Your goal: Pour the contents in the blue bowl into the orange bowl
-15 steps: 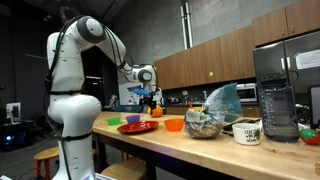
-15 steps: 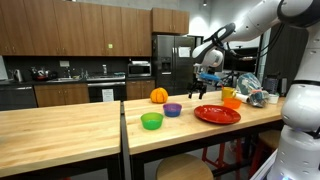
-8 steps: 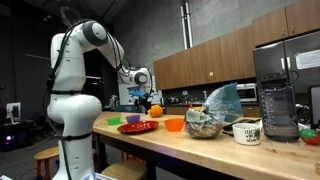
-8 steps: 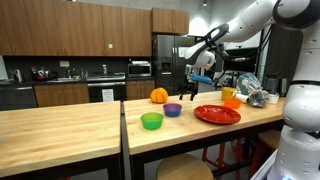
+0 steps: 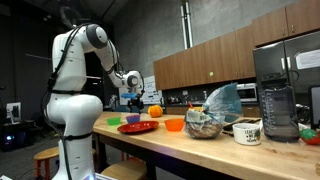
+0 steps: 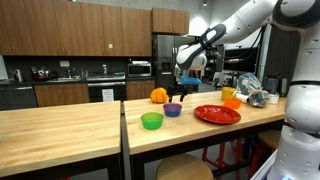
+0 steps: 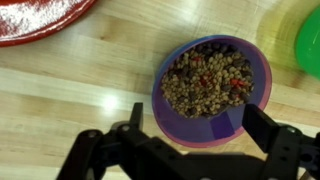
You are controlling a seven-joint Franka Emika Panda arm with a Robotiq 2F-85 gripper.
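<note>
Hovering just above the blue bowl [image 7: 265, 78], gripper [image 7: 193, 115] spread to its widest and holding nothing, not yet touching the rim. In the wrist view, bowl at centre right of the frame, mostly filled with brown beans or grains [image 7: 205, 85] flecked with red, and framed between the two dark fingers [image 7: 135, 120] rising from the lower edge. Red plate [image 7: 40, 12] at upper left, lime-green bowl [image 7: 308, 40] at the right edge. In an exterior view, gripper [image 6: 178, 92] right of centre and directly over the blue bowl [image 6: 172, 109]. Orange bowl [image 6: 231, 102] further right, beyond the red plate [image 6: 217, 114] and well apart from the blue one.

Step in hand, by the look of it: descent to a grasp. Best done by coming straight down without drifting sideways. Better to set one finger inside the rim and one outside than to try spanning the whole bowl. Worth picking a stretch of rim clear of the lime-green bowl, to avoid nudging it. Closing firmly, against a likely slip on smooth plastic. Lifting slowly and keeping the bowl level, with so much loose filling ready to roll out at any tilt. Carrying high enough to pass over the red plate without clipping it. Tipping only once the lip hangs over the middle of the orange bowl, and then gradually, to keep the stream narrow.
</note>
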